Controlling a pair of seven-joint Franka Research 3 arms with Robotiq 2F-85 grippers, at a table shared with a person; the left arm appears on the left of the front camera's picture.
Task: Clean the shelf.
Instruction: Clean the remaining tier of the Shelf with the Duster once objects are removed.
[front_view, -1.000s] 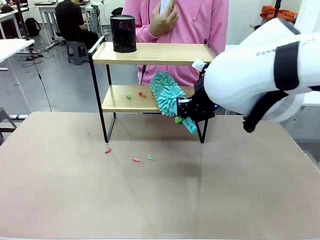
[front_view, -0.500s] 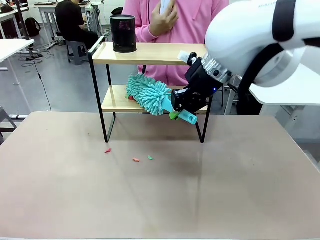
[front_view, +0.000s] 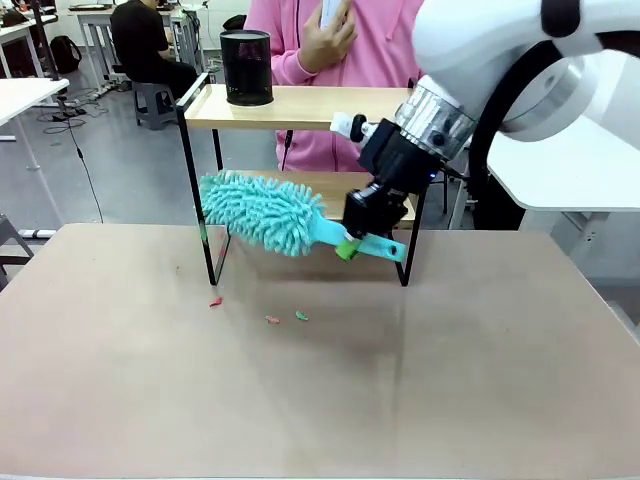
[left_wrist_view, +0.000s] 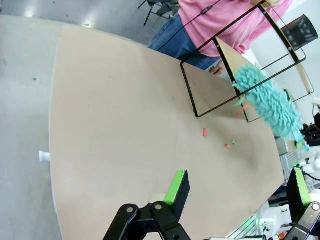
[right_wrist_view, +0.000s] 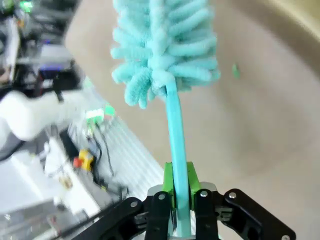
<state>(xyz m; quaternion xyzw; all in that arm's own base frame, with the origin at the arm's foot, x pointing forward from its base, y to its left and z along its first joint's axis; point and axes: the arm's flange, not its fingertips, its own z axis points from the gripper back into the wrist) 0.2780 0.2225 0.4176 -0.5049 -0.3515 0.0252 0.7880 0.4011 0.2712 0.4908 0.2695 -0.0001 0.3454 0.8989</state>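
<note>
1. The right fingers are clamped shut on the flat handle of a shaggy teal duster. The handle runs straight out from between the green pads to the head ahead of them.
2. The shelf stands just beyond those fingers, at the far side of the worktop. The duster head hangs level with the lower board and in front of it. It reaches the front leg at the end farthest from the fingers.
3. The left fingers are spread wide, hold nothing, and are well apart from the shelf.
4. The step in hand looks like a sweep along the lower board, now at its end. Three small scraps lie on the worktop below the head.
5. The head hides much of the lower board, so I cannot tell whether it is clean.
6. The next move is likely out from the shelf and down over the worktop, near the scraps.
</note>
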